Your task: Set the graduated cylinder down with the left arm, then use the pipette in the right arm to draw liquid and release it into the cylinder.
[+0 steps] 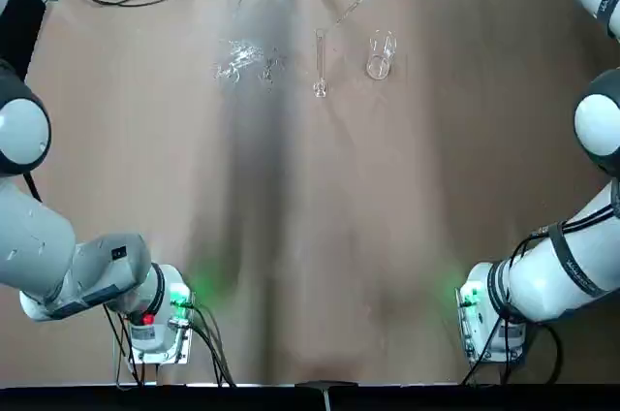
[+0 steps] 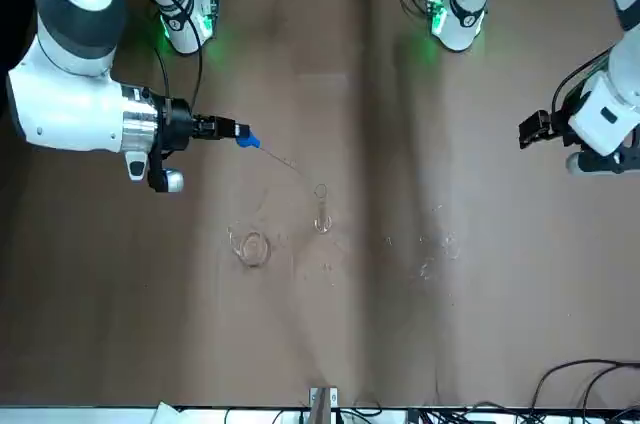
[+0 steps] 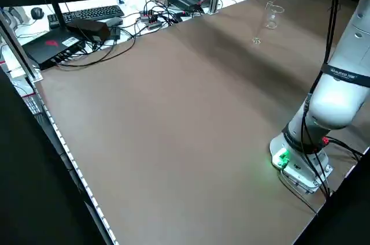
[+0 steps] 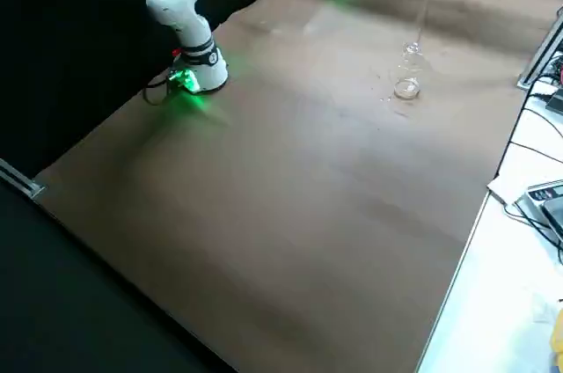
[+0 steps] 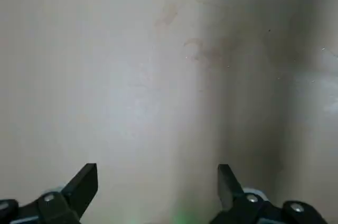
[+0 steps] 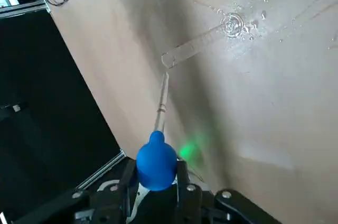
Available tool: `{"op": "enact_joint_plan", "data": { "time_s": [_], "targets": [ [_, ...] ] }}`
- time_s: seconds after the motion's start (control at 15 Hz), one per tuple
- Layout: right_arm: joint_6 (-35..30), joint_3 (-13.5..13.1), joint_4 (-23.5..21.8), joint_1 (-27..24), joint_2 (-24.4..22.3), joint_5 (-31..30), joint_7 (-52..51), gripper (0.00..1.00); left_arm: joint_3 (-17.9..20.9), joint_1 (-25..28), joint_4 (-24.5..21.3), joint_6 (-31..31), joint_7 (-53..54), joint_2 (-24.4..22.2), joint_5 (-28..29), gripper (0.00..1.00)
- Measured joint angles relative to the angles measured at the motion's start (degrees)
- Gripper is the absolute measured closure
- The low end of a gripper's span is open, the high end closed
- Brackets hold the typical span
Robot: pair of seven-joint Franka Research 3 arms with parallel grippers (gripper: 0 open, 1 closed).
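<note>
Already the graduated cylinder (image 1: 319, 64) is set down; left gripper (image 5: 157, 184) gapes empty, right gripper (image 6: 154, 174) pinches the pipette (image 6: 158, 147) above its mouth; release remains.

Bare table (image 1: 320, 237) near the bases; graduated cylinder (image 1: 319, 62), beaker (image 1: 380, 54) and water splashes (image 1: 242, 60) crowd the far side.

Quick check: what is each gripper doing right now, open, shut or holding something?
Left gripper: open, holding nothing.
Right gripper: shut on the pipette, its tip near the cylinder mouth.
</note>
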Motion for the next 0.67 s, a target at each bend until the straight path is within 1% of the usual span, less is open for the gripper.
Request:
{"op": "enact_joint_plan", "data": {
  "time_s": [0.2,0.27,0.47,0.53,0.67],
  "targets": [
    [0.53,0.0,0.0,0.33,0.0,0.0,0.11,0.66,0.02,1.9,-0.02,0.2,0.08,-1.17,-1.96,0.0],
    [1.17,-0.02,0.0,0.35,0.01,0.0,0.16,0.67,0.03,2.15,-1.09,0.46,0.08,-2.75,-2.08,0.0],
    [2.51,-0.03,0.0,0.39,0.03,0.0,0.19,0.67,0.63,1.09,-2.95,0.92,0.13,-4.42,-2.08,0.0],
    [2.73,-0.03,0.0,0.43,0.04,0.0,0.19,0.67,2.27,-0.77,-3.25,0.97,0.13,-4.57,-2.08,0.0],
    [2.98,-0.03,0.0,0.49,0.05,0.0,0.19,0.67,8.0,-6.65,-3.43,1.04,0.13,-4.57,-2.09,0.0]
  ]
}}
